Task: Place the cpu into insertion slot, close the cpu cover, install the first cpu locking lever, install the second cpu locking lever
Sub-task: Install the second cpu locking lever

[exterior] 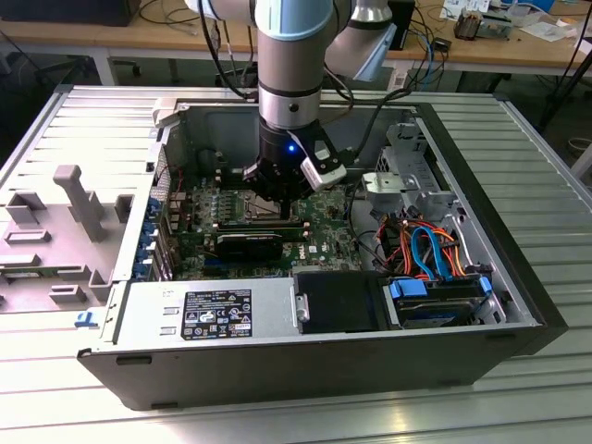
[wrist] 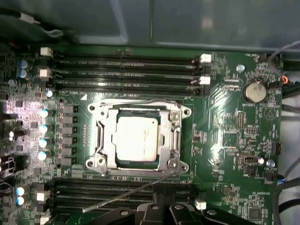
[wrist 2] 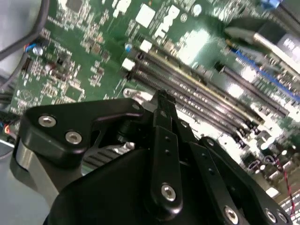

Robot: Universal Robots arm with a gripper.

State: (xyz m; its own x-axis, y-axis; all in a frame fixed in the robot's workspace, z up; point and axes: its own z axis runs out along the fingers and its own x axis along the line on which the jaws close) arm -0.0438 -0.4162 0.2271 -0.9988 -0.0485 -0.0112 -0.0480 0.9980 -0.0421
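One lever looks loose: in the first wrist view a thin locking lever (wrist: 136, 190) slants up off the board from the 5 o'clock corner of the insertion slot (wrist: 138, 138). The cpu (wrist: 137, 138) lies flat in that slot, and the cpu cover (wrist: 174, 136) appears closed over its edges. The gripper (wrist: 161, 206) hangs just at 6 o'clock of the socket, above the memory slots (wrist: 126, 70); its jaws are shut, with nothing between them. To do this step well, the lever probably needs a push down and sideways under its hook, clear of the chip.
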